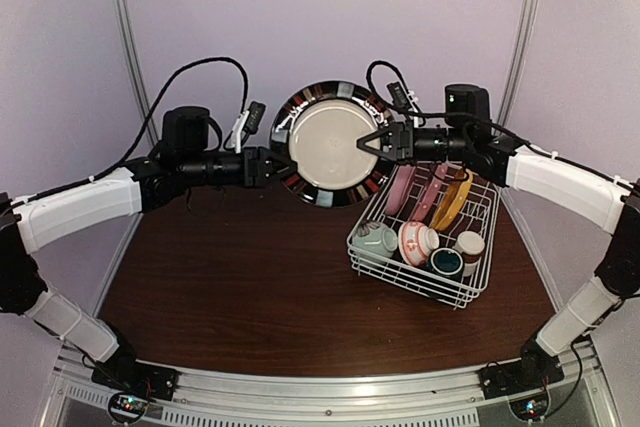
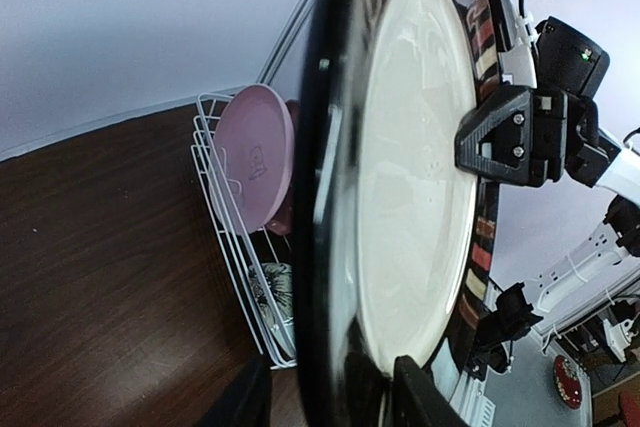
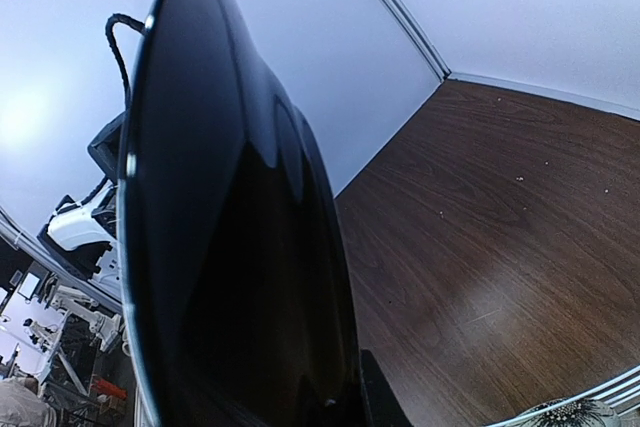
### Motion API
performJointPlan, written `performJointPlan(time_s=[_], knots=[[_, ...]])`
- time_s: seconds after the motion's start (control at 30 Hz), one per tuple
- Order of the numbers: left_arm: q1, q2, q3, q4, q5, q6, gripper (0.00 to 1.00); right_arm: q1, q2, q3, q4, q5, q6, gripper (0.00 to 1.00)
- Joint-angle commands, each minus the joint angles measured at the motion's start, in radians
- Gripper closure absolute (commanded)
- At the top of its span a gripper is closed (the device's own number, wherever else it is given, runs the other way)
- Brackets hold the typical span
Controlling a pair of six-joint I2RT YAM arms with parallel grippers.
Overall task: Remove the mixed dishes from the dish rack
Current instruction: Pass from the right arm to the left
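The black-rimmed plate (image 1: 330, 142) with a cream centre hangs upright in the air above the table's far middle. My right gripper (image 1: 368, 143) is shut on its right edge; its black finger (image 2: 505, 137) presses on the plate's face. The plate's black back (image 3: 220, 277) fills the right wrist view beside that gripper (image 3: 345, 407). My left gripper (image 1: 278, 167) is open, its jaws straddling the plate's left rim (image 2: 325, 247) with a gap on the outer side (image 2: 330, 392). The white wire dish rack (image 1: 470, 292) holds pink plates (image 1: 400, 190), a yellow plate (image 1: 452, 202), a pale green bowl (image 1: 375, 240), a red-patterned bowl (image 1: 418, 242) and two cups (image 1: 447, 263).
The rack stands on the right of the dark wooden table (image 1: 250, 287). In the left wrist view its white wires (image 2: 225, 237) and a pink plate (image 2: 255, 157) lie behind the held plate. Pale walls close the back and sides.
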Motion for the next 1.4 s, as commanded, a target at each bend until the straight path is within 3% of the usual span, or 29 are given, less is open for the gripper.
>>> performJointPlan(time_s=[0.0,0.2,0.37,0.57,0.67,0.77,0.9,1.03,1.37], knots=[[-0.005,0.015,0.018,0.107,0.049,-0.037,0.66,0.003,-0.020,0.021,0.155,-0.037,0.005,1.00],[-0.005,0.012,-0.013,0.167,0.051,-0.075,0.82,0.001,-0.009,0.029,0.132,-0.032,-0.007,1.00],[-0.005,0.014,-0.026,0.196,0.052,-0.099,1.00,-0.007,-0.006,0.025,0.126,-0.023,-0.002,0.93],[-0.005,0.011,-0.037,0.250,0.051,-0.140,1.00,-0.033,-0.013,0.001,0.154,-0.017,0.041,0.80],[-0.005,0.013,-0.038,0.268,0.055,-0.157,1.00,-0.051,-0.018,-0.014,0.177,-0.014,0.069,0.60],[-0.005,0.010,-0.042,0.288,0.056,-0.169,1.00,-0.072,-0.028,-0.031,0.204,-0.004,0.089,0.28],[-0.004,0.012,-0.044,0.288,0.036,-0.180,1.00,-0.083,-0.037,-0.034,0.214,-0.010,0.099,0.11],[-0.002,0.021,-0.043,0.298,0.027,-0.200,1.00,-0.097,-0.040,-0.034,0.204,0.001,0.105,0.01],[0.072,0.019,-0.058,0.343,0.017,-0.280,1.00,-0.142,-0.082,-0.012,0.093,0.073,0.047,0.00]])
